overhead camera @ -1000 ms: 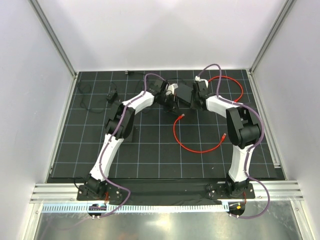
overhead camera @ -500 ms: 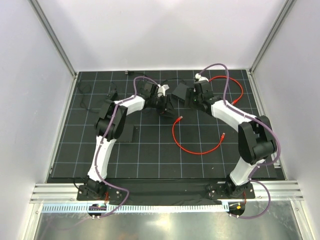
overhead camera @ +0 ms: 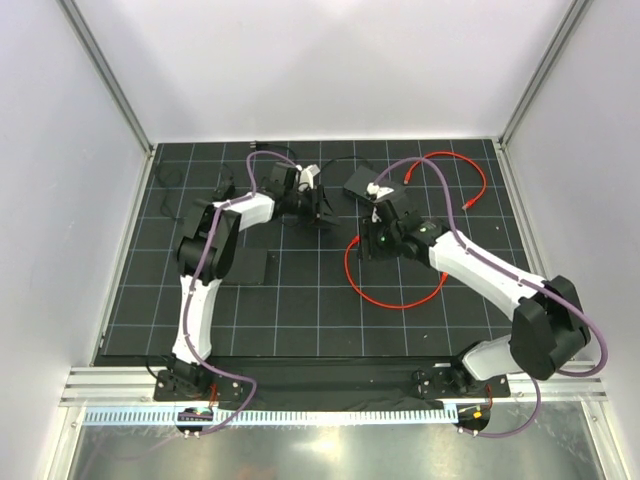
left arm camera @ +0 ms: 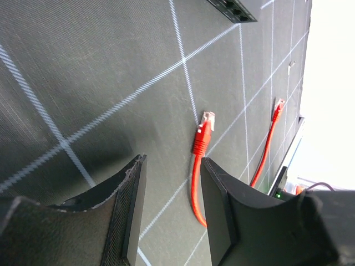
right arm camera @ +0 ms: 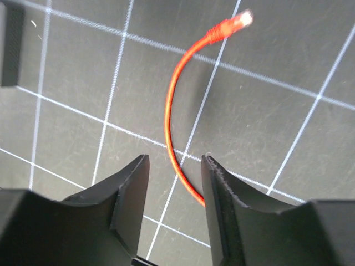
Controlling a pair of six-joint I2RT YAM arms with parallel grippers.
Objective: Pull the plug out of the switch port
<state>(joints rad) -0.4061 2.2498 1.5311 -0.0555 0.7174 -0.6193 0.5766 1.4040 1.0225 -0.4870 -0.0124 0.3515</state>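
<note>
my left tool (left arm camera: 173,160) and right tool (right arm camera: 175,160) open, empty | plug (right arm camera: 241,19) out of switch (left arm camera: 232,8), loose on table (overhead camera: 300,300) just ahead of right tool, cable (right arm camera: 168,111) running back between its jaws | right arm nearer

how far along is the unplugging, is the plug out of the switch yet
Done, it seems: the red plug lies loose on the mat, apart from the switch, whose visible ports look empty. In hand: nothing; the left end effector and right end effector are both open and empty. Left: probably only pulling the arms back.
</note>
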